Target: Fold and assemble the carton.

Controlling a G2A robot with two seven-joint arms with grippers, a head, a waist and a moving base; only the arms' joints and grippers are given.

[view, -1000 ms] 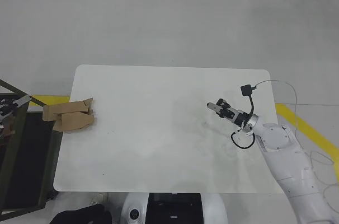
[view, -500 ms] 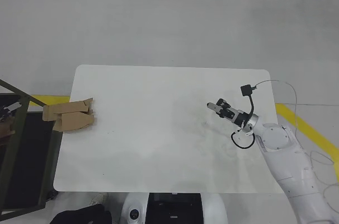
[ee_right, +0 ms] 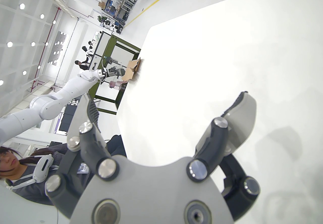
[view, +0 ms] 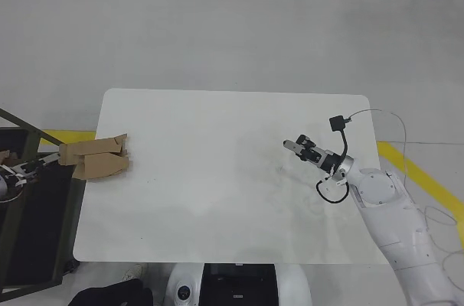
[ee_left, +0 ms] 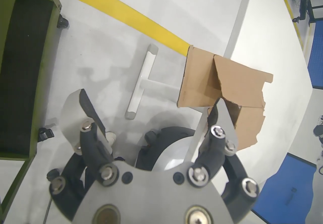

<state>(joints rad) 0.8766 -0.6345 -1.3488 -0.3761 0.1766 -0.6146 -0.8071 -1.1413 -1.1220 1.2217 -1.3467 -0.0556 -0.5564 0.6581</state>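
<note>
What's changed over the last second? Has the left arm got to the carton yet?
The left gripper swung from over the green cart toward the table, and now sits open just beside the carton's overhanging edge; nothing is gripped. The carton has not shifted, and the right gripper stays open above the table's right half.

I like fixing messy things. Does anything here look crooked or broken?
Yes. The brown cardboard carton sits askew at the edge of the white table, partly hanging over it. Its flaps stick out unevenly, and one edge looks ragged, as if torn. Nothing else stands out.
</note>
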